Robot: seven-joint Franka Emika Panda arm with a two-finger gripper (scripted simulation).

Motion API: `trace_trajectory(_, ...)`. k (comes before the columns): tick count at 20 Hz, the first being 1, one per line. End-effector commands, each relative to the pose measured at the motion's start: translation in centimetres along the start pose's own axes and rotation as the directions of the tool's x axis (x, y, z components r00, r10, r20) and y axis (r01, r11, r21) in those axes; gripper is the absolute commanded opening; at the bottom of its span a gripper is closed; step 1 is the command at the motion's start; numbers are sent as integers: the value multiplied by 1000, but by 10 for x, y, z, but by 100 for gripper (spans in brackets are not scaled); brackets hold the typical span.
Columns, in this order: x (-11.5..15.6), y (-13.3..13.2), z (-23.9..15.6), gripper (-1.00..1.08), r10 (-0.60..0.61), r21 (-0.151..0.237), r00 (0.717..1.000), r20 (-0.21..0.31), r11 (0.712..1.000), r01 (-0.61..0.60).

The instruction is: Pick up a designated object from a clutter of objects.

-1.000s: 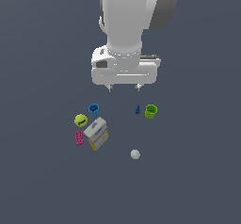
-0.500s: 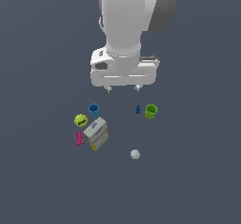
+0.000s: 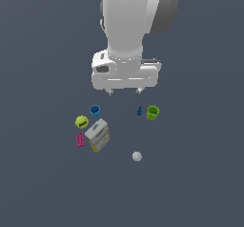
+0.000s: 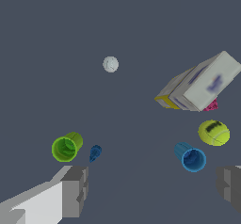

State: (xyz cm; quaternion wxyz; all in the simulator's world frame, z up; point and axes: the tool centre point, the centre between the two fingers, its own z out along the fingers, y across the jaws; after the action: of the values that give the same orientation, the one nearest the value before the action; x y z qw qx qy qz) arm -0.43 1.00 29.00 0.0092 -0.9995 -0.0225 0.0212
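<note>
Overhead, the gripper [image 3: 125,92] hangs above the dark worktop [image 3: 200,183], jaws spread wide, holding nothing. Pale ball [image 3: 137,156]: alone, well apart from the rest. Blue cup [image 3: 95,110], yellow-green round piece [image 3: 82,122], pink block [image 3: 80,139], white-and-yellow box [image 3: 97,135]: clustered. Lime-green cup [image 3: 152,112] beside tiny blue cone [image 3: 139,110]. Only the wrist view shows both finger pads [image 4: 75,190] and the box almost hiding the pink block.

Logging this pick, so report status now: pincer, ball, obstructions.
Pincer open, empty, hovering above the clutter. Pale ball on the floor, apart from the rest, untouched. White-and-yellow box nearest it, with a clear gap between them.
</note>
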Motion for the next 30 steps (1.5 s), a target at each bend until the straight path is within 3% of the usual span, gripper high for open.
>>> trace_trajectory(1,4,-1,4,100,-3,-1,1000,0,1000,3)
trace_trajectory(12,51,-10,44,100,-30,-10,999,-10,999,30)
trace_trajectory(23,114,-29,128,100,-77,-20,997,-26,997,76)
trace_trajectory(30,139,-40,178,100,-101,-23,994,-34,995,100)
